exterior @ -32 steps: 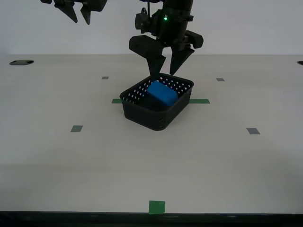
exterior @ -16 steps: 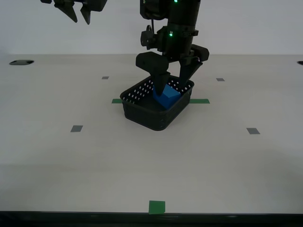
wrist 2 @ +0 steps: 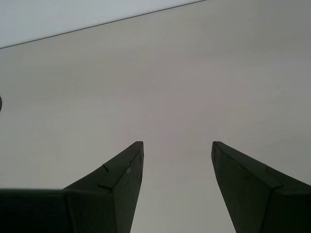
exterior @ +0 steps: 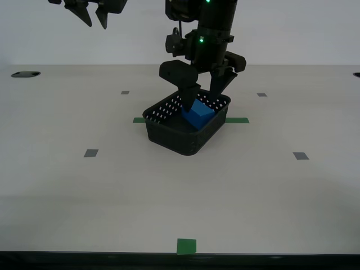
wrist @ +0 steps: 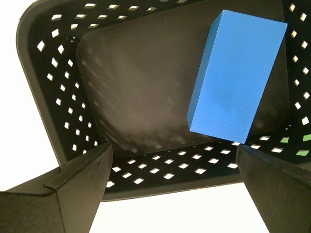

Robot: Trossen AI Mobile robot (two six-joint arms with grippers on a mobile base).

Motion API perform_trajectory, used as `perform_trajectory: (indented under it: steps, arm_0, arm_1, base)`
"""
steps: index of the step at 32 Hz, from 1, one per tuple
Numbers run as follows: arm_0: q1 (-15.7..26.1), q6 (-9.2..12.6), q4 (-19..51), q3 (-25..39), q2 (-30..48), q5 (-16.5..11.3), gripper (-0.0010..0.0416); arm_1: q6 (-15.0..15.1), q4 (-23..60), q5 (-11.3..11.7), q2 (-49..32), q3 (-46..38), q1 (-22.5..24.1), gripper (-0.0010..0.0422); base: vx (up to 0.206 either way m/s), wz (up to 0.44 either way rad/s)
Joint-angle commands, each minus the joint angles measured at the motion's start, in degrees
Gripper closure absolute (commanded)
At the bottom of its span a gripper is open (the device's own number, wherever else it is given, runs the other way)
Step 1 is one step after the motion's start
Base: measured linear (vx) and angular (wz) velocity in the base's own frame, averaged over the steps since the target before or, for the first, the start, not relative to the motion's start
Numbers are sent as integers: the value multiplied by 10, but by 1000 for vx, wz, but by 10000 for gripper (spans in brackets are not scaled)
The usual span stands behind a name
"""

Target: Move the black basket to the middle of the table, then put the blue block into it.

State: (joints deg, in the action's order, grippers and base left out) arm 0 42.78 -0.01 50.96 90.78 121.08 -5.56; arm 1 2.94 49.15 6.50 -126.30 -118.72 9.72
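The black basket (exterior: 174, 138) stands on the table (exterior: 169, 214) near the middle, across a green tape strip (exterior: 238, 120). The blue block (exterior: 198, 115) lies inside it, toward the far side in the exterior view. My first gripper (exterior: 201, 102) hangs open with its tips dipped into the basket, one finger just beside the block and nothing held. The first wrist view shows the blue block (wrist: 235, 77) on the basket (wrist: 63, 73) floor, beyond my open first gripper (wrist: 174, 155). My second gripper (exterior: 97, 25) is raised at the exterior view's upper left, open and empty (wrist 2: 177, 144).
A green square (exterior: 186, 246) marks the table's near edge. Small grey squares (exterior: 90, 152) (exterior: 301, 156) sit to either side of the basket. A dark hole (exterior: 25, 73) lies at the far edge on the exterior view's left.
My first gripper has come down from above the basket until its tips are inside it. The blue block has shifted a little toward the exterior view's right and sits lower.
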Motion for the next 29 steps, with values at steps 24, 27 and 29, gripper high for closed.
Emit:
perform_trajectory:
  steps: [24,27,29]
  arm_0:
    - [0,0,-17,0,0,0,50]
    - [0,0,-17,0,0,0,52]
    - [0,0,-17,0,0,0,51]
  arm_1:
    - [1,0,0,0,-1,0,224]
    - [1,0,0,0,-1,0,224]
    - [1,0,0,0,-1,0,224]
  base:
    - [0,0]
    - [0,0]
    - [0,0]
